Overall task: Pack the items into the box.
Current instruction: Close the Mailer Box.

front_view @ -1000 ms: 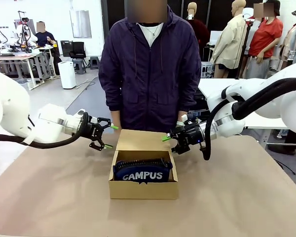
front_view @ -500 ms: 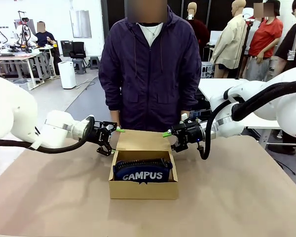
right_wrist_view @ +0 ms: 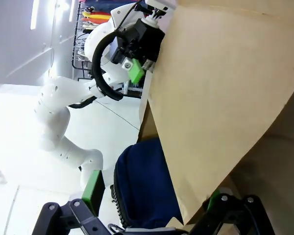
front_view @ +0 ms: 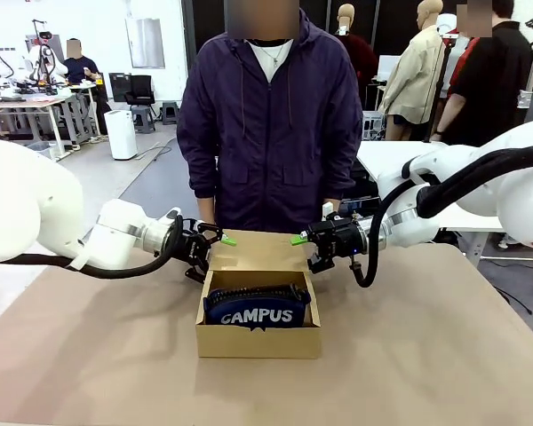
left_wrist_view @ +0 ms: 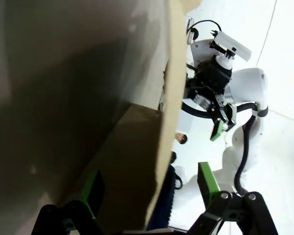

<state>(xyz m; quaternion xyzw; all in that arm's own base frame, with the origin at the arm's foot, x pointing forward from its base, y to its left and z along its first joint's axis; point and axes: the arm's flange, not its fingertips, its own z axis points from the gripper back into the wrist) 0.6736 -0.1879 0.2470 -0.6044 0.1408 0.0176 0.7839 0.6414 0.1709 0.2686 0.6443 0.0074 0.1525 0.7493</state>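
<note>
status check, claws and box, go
Left claw and right claw open, each astride a lid flap edge. Pencil case inside box. Nothing blocking.

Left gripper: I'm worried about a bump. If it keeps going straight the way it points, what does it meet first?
Probably the box's raised lid flap: its edge already sits between the open left gripper fingers.

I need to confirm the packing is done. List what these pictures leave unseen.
- Front view: anything lying under or behind the navy CAMPUS pencil case in the cardboard box is hidden by the case and the box walls; no knife or stapler can be made out.
- Left wrist view: the lid flap blocks the box interior.
- Right wrist view: the flap covers the right-hand finger; the case's lettering is cut off.
</note>
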